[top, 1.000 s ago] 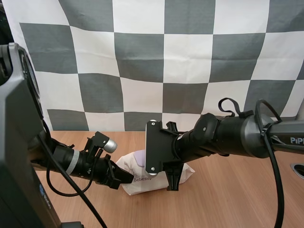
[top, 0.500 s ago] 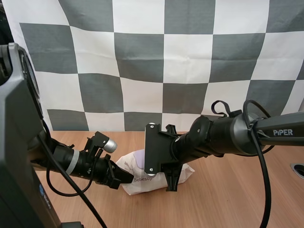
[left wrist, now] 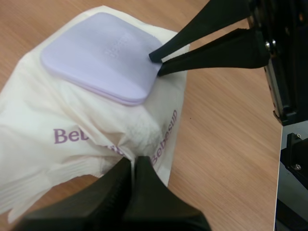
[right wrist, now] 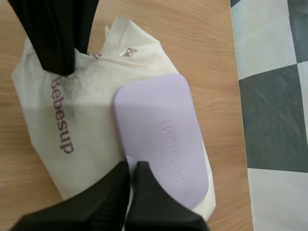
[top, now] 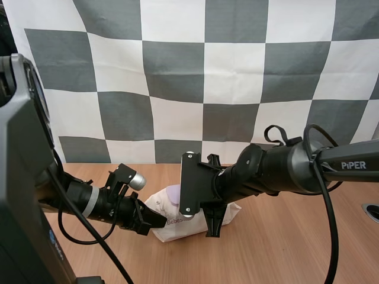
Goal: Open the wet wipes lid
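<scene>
A soft white pack of wet wipes (top: pixel 172 229) with purple lettering lies on the brown wooden table (top: pixel 284 236), between the two arms and near the table's middle. On its upper face sits a flat, rounded-square lilac plastic lid (left wrist: pixel 103 55). The lid lies down flush on the wrapper, so what the pack holds is hidden.

The left gripper (left wrist: pixel 134 161) is at one end of the pack. Its fingers are pressed together on the crumpled wrapper just beside the lettering, and the wrinkles in the film run in toward the tips.

The right gripper (right wrist: pixel 133 164) reaches down from the other side, and its fingers are nearly shut, with a narrow gap still between them. Their tips touch the edge of the lid at a rounded corner. I cannot tell whether the lid's lip is caught between them. In the high view the two grippers stand at opposite sides of the pack, both low against it.
</scene>
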